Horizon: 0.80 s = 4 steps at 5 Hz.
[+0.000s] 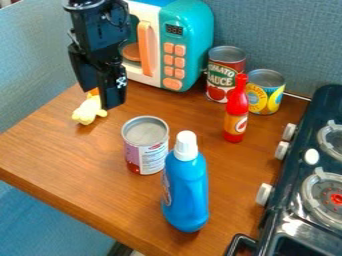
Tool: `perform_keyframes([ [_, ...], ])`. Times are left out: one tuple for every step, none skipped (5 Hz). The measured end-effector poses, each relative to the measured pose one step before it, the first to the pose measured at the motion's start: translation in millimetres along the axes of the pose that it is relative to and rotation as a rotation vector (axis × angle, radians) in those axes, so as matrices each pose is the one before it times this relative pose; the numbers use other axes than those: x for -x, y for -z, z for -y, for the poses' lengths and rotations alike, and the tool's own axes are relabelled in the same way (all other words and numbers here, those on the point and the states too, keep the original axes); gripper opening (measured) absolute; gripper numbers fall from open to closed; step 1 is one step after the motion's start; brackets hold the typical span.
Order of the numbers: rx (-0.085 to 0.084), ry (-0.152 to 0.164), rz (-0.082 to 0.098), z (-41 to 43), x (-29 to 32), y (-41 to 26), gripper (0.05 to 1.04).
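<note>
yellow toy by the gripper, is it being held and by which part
Cannot be told: the gripper partly covers the orange end of the yellow toy, hiding any hold.

Solid blue bottle [186, 192], white cap [186, 145]

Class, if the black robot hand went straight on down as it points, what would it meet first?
Probably the small yellow toy just below the hand; depth is unclear, so possibly the brown wooden tabletop instead.
</note>
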<state>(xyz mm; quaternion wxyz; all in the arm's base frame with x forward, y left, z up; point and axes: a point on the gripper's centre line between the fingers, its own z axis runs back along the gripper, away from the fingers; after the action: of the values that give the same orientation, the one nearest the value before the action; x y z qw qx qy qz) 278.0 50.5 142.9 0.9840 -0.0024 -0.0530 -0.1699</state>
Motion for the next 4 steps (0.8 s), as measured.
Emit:
perform_keyframes([
  [0.0069, -0.0103, -0.0119, -0.38, -0.01, 6.67, 1.001],
  [-0.0183, -0.0643, 0.0664, -2.74, -16.61, 4.77, 1.001],
  [-0.0064, -0.026, 0.0416, 3.92, -23.54, 9.44, 1.001],
  [0.0153, 0.0167, -0.002, 9.19, -20.73, 18.94, 1.001],
])
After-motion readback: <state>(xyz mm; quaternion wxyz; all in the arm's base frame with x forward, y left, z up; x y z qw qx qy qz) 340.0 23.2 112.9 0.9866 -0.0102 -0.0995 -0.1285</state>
